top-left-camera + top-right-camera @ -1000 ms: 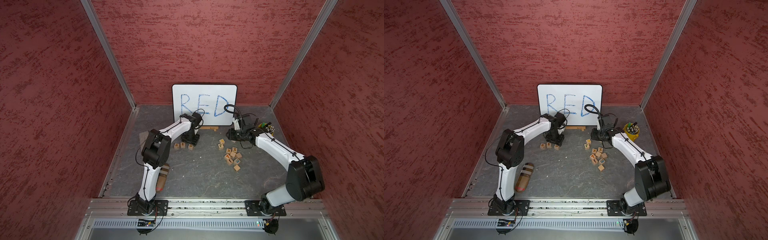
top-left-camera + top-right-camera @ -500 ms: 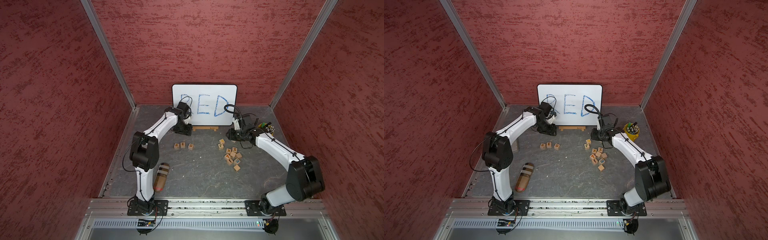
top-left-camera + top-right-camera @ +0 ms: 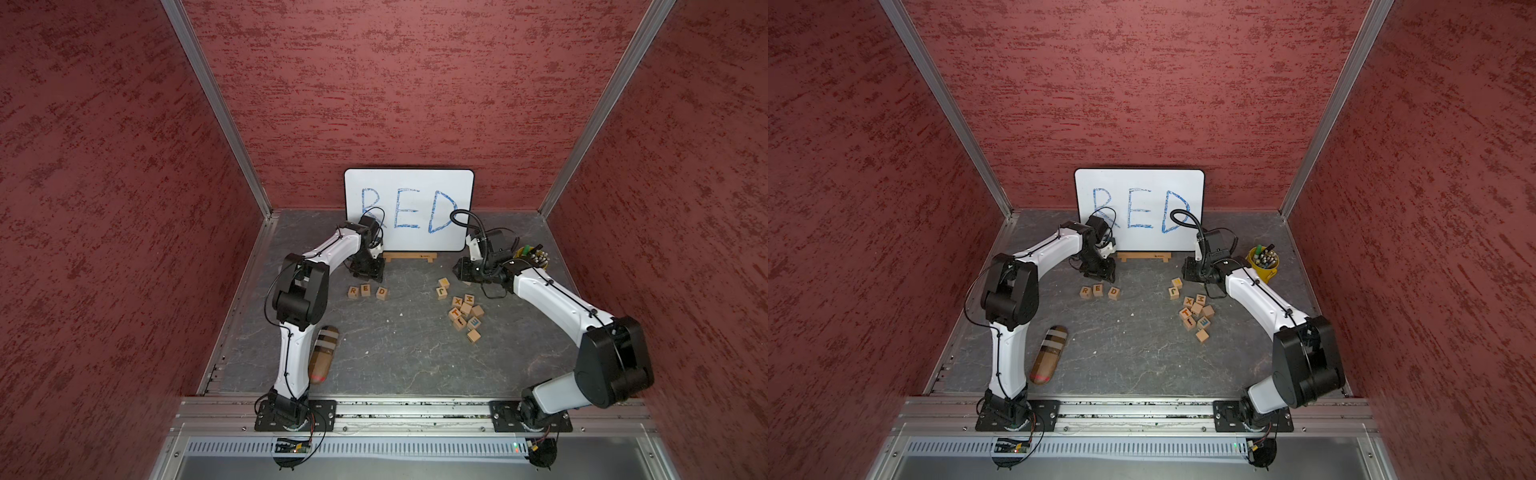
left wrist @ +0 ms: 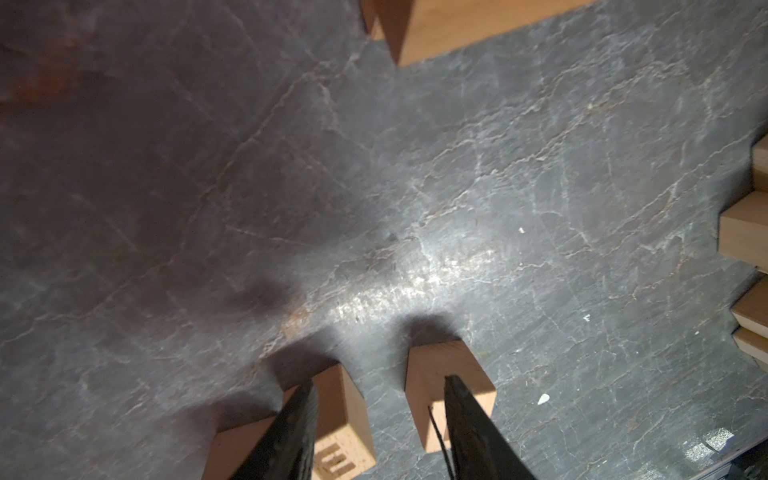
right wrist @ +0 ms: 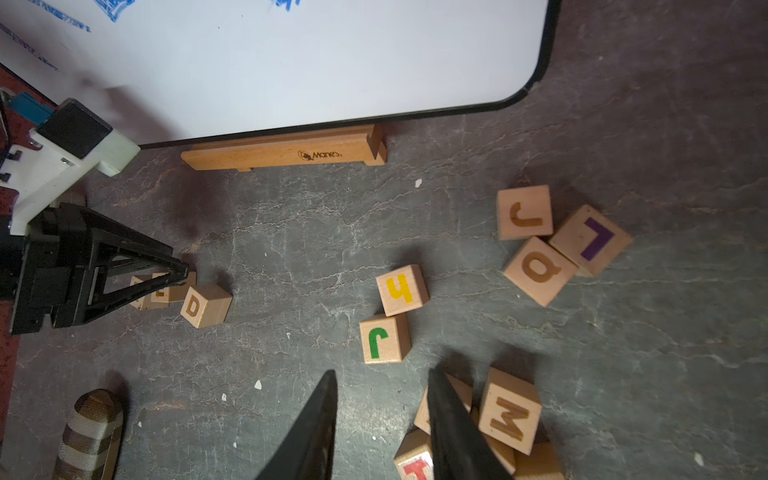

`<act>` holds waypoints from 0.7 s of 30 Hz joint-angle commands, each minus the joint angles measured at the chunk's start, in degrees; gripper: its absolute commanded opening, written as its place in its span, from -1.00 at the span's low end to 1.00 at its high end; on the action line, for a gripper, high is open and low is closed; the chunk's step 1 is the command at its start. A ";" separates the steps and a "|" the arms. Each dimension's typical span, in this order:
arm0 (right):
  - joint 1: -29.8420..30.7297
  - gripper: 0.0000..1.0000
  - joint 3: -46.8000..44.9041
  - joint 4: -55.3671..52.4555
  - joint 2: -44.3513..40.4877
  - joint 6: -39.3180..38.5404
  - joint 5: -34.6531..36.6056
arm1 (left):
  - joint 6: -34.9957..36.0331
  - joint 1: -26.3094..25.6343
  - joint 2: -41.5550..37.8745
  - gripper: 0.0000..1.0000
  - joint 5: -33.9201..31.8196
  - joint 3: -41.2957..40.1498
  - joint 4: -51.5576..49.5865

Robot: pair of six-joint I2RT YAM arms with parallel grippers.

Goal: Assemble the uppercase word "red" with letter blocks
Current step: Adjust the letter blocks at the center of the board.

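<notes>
Three light-wood letter blocks stand in a row on the grey floor and read R (image 3: 353, 291), E (image 3: 365, 289), D (image 3: 381, 293) in both top views. My left gripper (image 3: 368, 272) hovers just behind that row, toward the whiteboard. In the left wrist view its jaws (image 4: 380, 386) stand open over bare floor, one finger above the E block (image 4: 336, 419) and one above the D block (image 4: 451, 374). My right gripper (image 5: 382, 374) is open and empty over the floor beside the loose blocks. The D block (image 5: 205, 305) also shows in the right wrist view.
A whiteboard (image 3: 409, 208) with blue "RED" leans on a wooden stand (image 3: 409, 257) at the back. Several loose blocks (image 3: 463, 311) lie at the right, one with a blue E (image 3: 473, 322). A yellow pen cup (image 3: 1263, 262) stands behind the right arm. A striped brown pouch (image 3: 322, 353) lies front left.
My left gripper has drawn back from the row of blocks toward the whiteboard, its elbow swinging, and its jaws have narrowed a little. The right arm has barely moved.
</notes>
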 commanded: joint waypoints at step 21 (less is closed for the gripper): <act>-0.42 -0.13 0.11 3.51 -1.14 -1.15 4.29 | 1.87 -1.80 -7.35 0.32 -6.99 0.44 5.87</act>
